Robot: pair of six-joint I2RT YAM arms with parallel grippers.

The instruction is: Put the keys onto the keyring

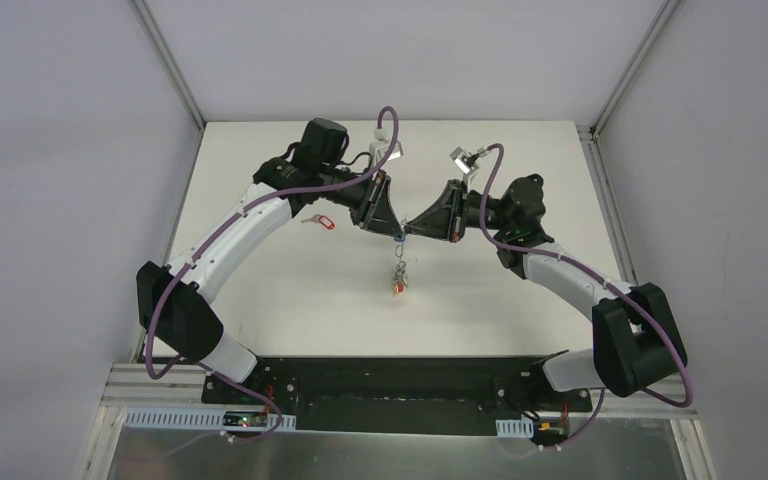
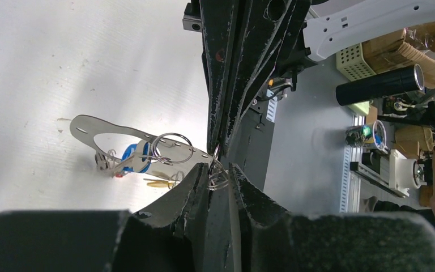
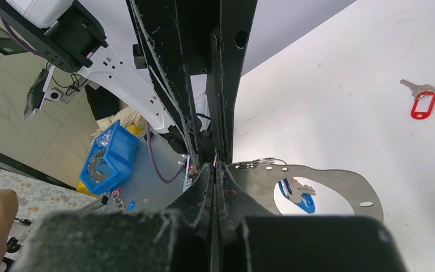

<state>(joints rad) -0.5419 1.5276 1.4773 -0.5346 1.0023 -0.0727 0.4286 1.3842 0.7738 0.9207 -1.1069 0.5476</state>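
On the white table [image 1: 290,300] the two arms meet tip to tip at the middle, above the surface. The right gripper [image 3: 215,173] is closed tight on one end of the flat grey metal loop that serves as the keyring [image 3: 345,184], which hangs below the two tips. The left gripper [image 2: 216,186] shows a narrow gap with a small wire split ring [image 2: 220,179] in it; I cannot tell whether it pinches it. A silver key with a blue tag [image 3: 295,195], a brass-yellow key and a red tag already hang from the loop. A silver key with a red tag [image 3: 422,105] lies loose on the table, left of the grippers, so the task looks well along, with at least this key left.
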